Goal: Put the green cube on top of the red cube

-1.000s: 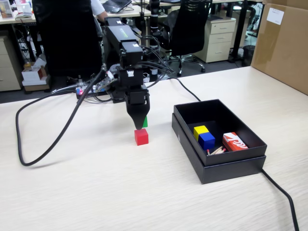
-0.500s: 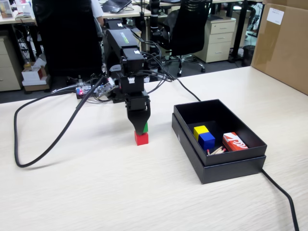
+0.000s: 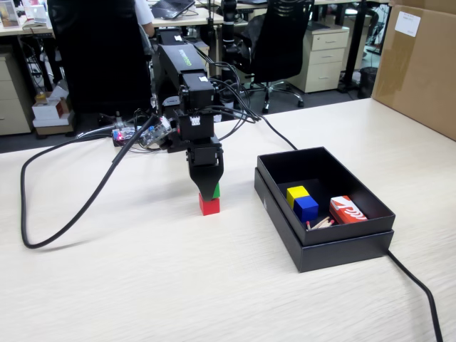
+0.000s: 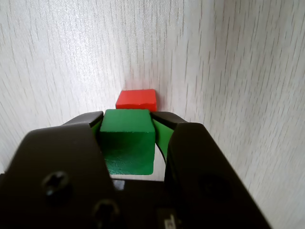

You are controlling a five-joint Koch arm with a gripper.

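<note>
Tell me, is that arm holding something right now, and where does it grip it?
Yes: the green cube, pinched on two opposite side faces between the gripper's fingers, just above the red cube.

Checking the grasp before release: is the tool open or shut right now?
Shut on the green cube: in the wrist view both fingers press its sides, held just above the red cube.

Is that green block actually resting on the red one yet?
Cannot tell. In the fixed view the green cube sits right above the red cube with no visible gap; the wrist view hides their meeting faces.
</note>
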